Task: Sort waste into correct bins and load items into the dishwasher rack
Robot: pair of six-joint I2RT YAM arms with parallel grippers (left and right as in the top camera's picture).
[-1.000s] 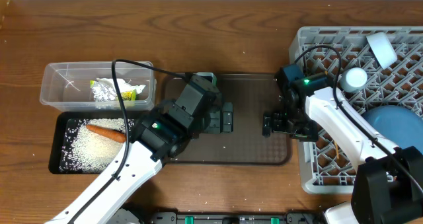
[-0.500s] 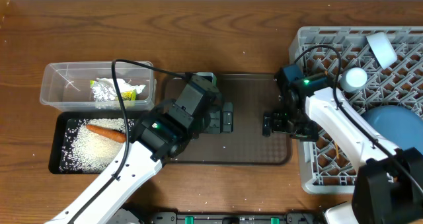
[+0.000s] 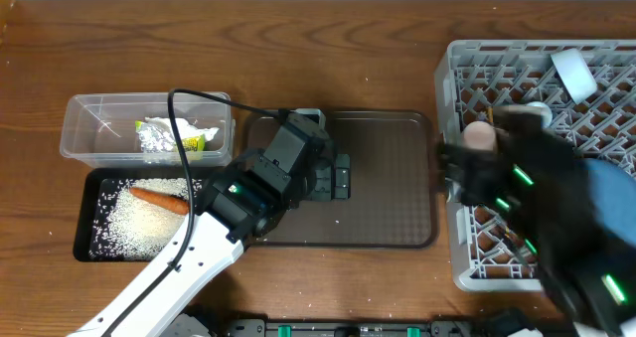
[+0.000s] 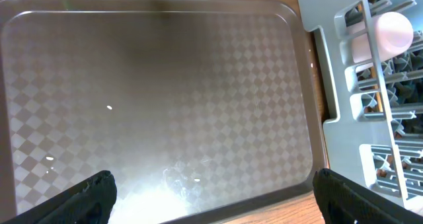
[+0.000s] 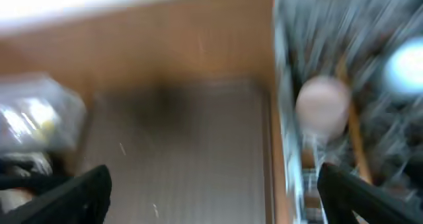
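The wooden bench (image 3: 348, 49) carries the grey dishwasher rack (image 3: 449, 79) at its right end and the brown tray (image 3: 388, 178) just beside it in the middle. The right arm (image 3: 556, 208) is a blur over the rack. Its fingers (image 5: 66, 191) stand spread, with nothing between them. The left arm (image 3: 199, 248) reaches over the brown tray, and its fingers (image 4: 86, 201) are also wide apart and hold nothing.

In the rack a blue plate (image 3: 608, 183) shows partly behind the blurred arm. A pink-lined cup (image 4: 391, 29) sits near the left wall and a pale cup (image 3: 571, 71) toward the back.

At the left, the clear tub (image 3: 79, 128) holds the foil wrapper (image 3: 194, 138), its print too small to read, and the tissue (image 3: 154, 136). The black tray (image 3: 89, 243), touching the tub's near side, holds the carrot piece (image 3: 159, 199) and the rice (image 3: 134, 228).
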